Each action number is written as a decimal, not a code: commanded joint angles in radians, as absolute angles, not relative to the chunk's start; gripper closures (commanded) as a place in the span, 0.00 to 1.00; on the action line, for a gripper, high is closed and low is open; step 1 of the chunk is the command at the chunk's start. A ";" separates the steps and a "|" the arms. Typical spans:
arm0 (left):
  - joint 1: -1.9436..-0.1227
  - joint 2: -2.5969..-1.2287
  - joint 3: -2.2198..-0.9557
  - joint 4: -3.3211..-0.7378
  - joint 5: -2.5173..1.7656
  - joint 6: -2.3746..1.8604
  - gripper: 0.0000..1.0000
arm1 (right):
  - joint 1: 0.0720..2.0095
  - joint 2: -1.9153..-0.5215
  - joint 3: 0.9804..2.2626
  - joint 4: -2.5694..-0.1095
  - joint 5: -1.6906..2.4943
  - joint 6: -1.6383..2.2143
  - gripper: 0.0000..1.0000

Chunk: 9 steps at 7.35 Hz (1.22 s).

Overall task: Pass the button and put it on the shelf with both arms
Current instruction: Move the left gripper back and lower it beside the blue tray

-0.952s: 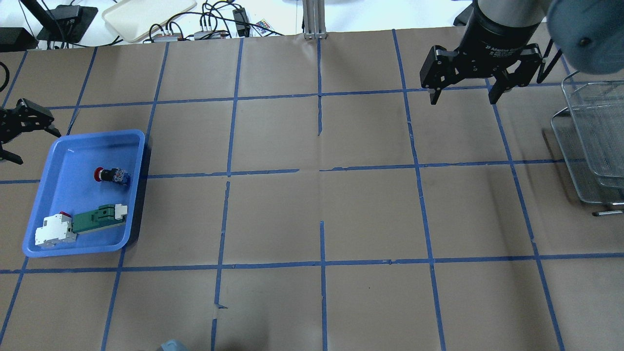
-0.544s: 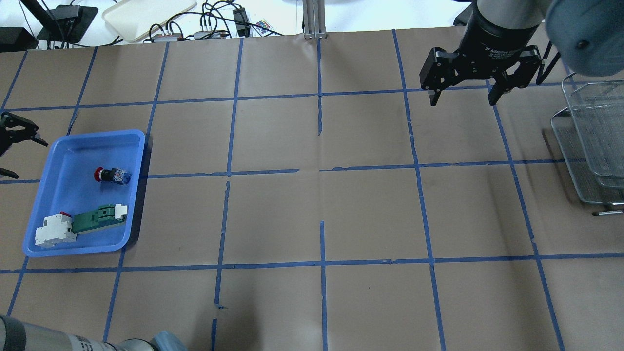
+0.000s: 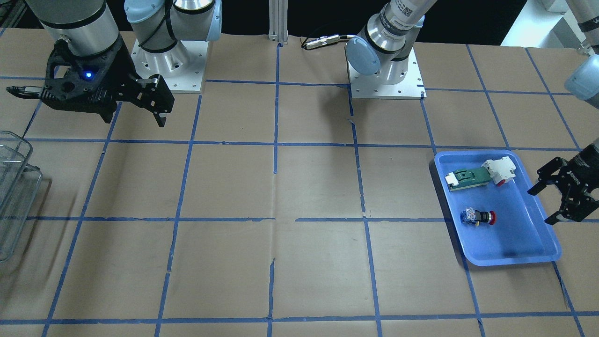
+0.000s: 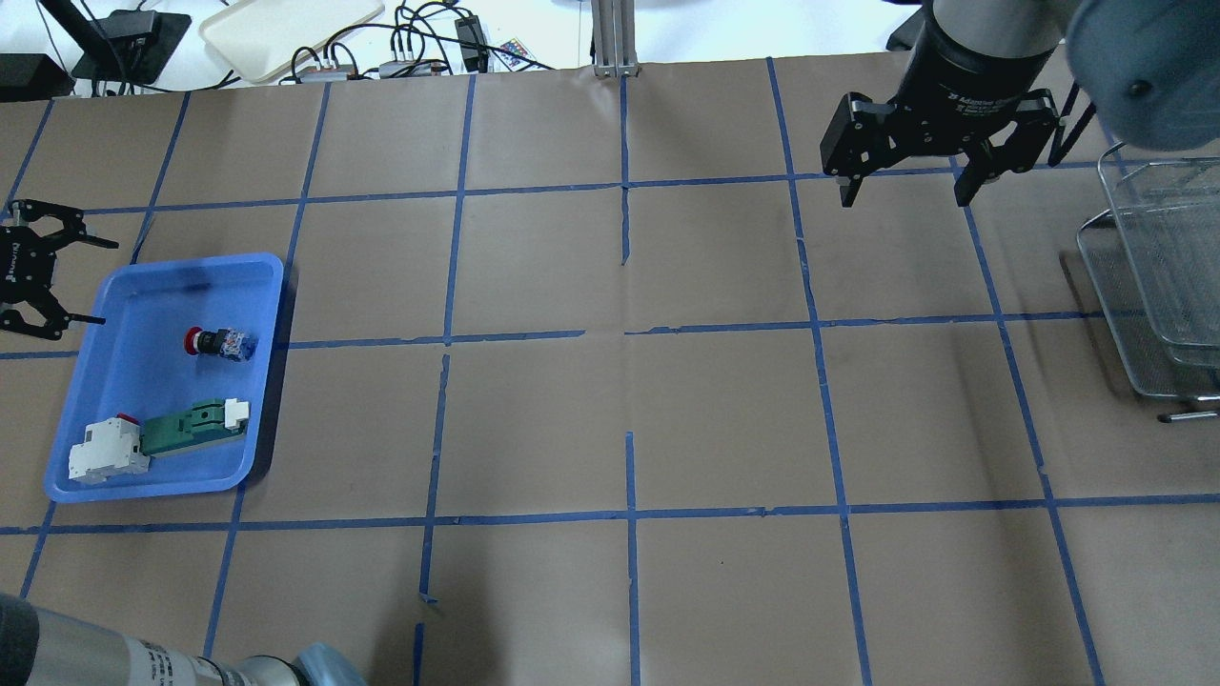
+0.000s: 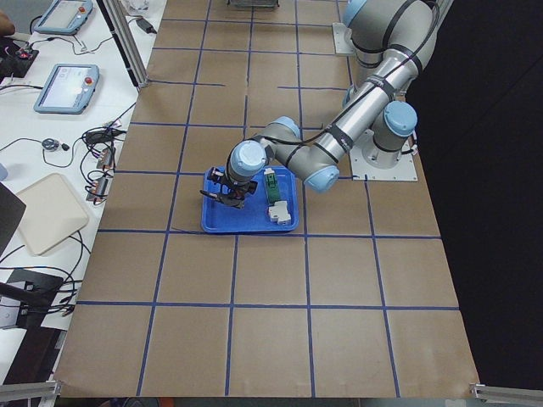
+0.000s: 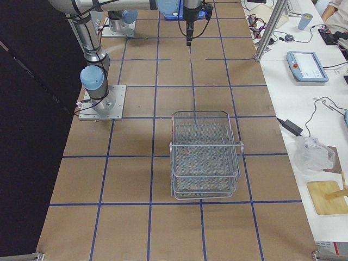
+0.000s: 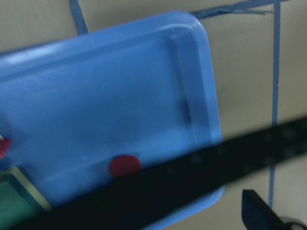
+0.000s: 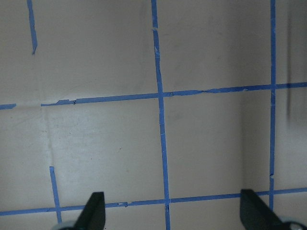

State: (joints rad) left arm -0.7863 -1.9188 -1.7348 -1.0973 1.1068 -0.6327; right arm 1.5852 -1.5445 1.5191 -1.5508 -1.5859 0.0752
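Note:
The button, with a red head and a blue-and-clear block, lies on its side in the blue tray; it also shows in the front view and, blurred, in the left wrist view. My left gripper is open and empty over the tray's left rim, its fingers pointing at the button; it also shows in the front view. My right gripper is open and empty above the far right of the table, next to the wire shelf. The shelf holds nothing.
A green-and-white module lies at the tray's near end, close to the button. The table is brown paper with a blue tape grid. Cables and a white tray lie beyond the far edge.
My left gripper has turned and moved to the tray's left rim, fingers now pointing at the button. Its forearm has come into view at the bottom left. The right arm stays still.

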 commanded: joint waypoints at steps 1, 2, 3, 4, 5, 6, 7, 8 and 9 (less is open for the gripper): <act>-0.787 -1.980 -1.732 -1.100 0.982 -0.727 0.00 | 1.586 -1.546 1.525 -1.545 -1.586 0.075 0.00; -0.787 -1.983 -1.723 -1.114 0.989 -0.809 0.01 | 1.586 -1.546 1.526 -1.549 -1.585 0.075 0.00; -0.788 -1.985 -1.698 -1.120 1.020 -0.875 0.02 | 1.586 -1.546 1.531 -1.546 -1.585 0.075 0.00; -0.804 -1.982 -1.613 -1.206 1.057 -0.926 0.02 | 1.585 -1.546 1.531 -1.548 -1.585 0.075 0.00; -0.855 -1.977 -1.486 -1.405 1.175 -0.933 0.09 | 1.586 -1.546 1.531 -1.549 -1.585 0.075 0.00; -0.903 -2.000 -1.397 -1.527 1.307 -0.930 0.09 | 1.586 -1.546 1.531 -1.549 -1.586 0.075 0.00; -0.907 -2.028 -1.420 -1.534 1.316 -0.933 0.00 | 1.585 -1.543 1.528 -1.566 -1.589 0.016 0.00; -0.905 -2.029 -1.461 -1.534 1.316 -0.925 0.00 | 1.585 -1.545 1.531 -1.569 -1.586 0.017 0.00; -0.905 -2.029 -1.483 -1.523 1.302 -0.934 0.00 | 1.586 -1.545 1.531 -1.569 -1.585 0.020 0.00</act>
